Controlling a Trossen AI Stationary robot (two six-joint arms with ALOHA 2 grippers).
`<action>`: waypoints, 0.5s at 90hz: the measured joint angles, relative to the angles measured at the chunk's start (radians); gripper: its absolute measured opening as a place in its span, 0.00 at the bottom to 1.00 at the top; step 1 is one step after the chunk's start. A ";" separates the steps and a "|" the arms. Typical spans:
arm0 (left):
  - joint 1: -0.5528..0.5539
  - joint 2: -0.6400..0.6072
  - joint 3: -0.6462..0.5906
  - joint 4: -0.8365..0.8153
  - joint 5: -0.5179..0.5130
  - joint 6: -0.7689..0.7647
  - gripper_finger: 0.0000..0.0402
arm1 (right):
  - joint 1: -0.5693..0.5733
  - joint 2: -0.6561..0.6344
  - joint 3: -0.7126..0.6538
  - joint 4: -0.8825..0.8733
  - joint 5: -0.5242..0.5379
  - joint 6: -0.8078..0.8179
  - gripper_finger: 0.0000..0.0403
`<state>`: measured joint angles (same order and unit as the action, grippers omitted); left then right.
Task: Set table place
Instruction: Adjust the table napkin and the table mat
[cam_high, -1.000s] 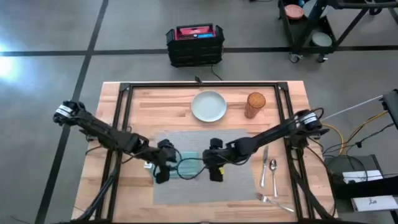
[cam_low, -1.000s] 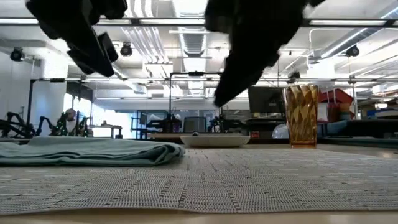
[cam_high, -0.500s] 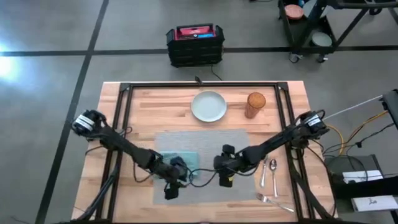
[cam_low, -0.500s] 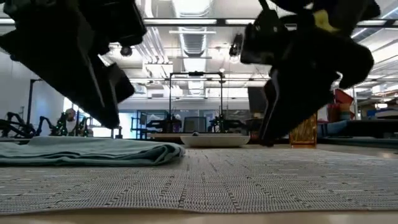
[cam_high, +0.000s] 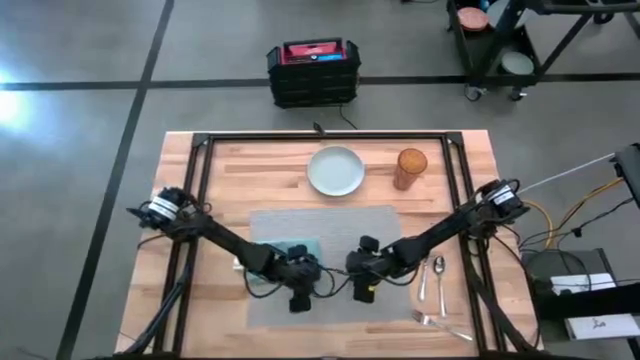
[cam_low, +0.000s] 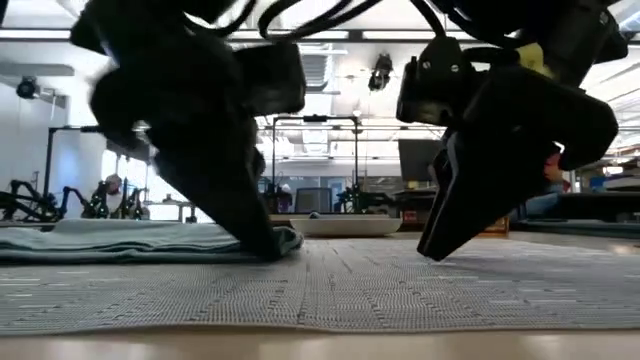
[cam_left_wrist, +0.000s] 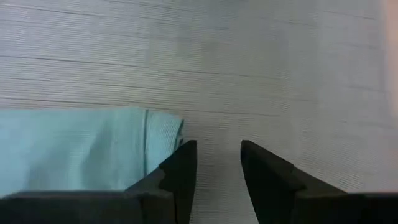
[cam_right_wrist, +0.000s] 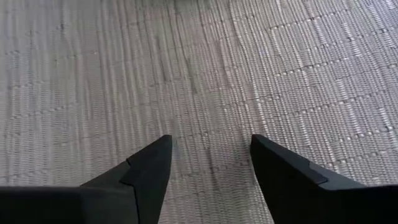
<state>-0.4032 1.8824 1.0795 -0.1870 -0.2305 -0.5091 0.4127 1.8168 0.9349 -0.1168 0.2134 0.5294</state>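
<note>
High view shows the mat (cam_high: 330, 225) flat on the surface (cam_high: 220, 170), both the left claw (cam_high: 299, 300) and right claw (cam_high: 364, 290) spread empty over it, napkin (cam_high: 285, 250) just beside the left claw, plate (cam_high: 335, 171), cup (cam_high: 410, 168) and cutlery (cam_high: 432, 280) not yet placed.

Lighting: even, bright overhead light in the high view; a pale glare patch lies on the grey concrete floor (cam_high: 20, 100) at the picture's left edge. Shadows under both dark arms are soft and short on the light-wood butcher-block bench (cam_high: 470, 160).

Low view: backlit by ceiling strip lights (cam_low: 310, 12); the left pincer (cam_low: 265, 245) and right pincer (cam_low: 435, 245) read as near-black, slightly smeared silhouettes. The room behind is sharp.

Wrist views: the flat grey woven rectangular placemat (cam_right_wrist: 199, 74) is crisp near the right pincer, with a bright sheen across the weave; the left wrist view looks softer and washed.
</note>
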 joint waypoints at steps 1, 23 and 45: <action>0.003 0.000 0.001 -0.005 -0.010 0.000 0.28 | 0.000 0.000 0.000 0.000 0.000 0.000 0.51; 0.070 -0.002 0.007 -0.026 -0.186 0.003 0.28 | 0.006 0.000 -0.007 0.007 0.004 -0.006 0.52; 0.159 -0.002 0.006 -0.180 -0.295 -0.003 0.28 | 0.015 0.000 -0.009 0.025 -0.005 -0.008 0.50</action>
<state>-0.2439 1.8805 1.0855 -0.3669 -0.5256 -0.5120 0.4274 1.8168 0.9260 -0.0917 0.2089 0.5217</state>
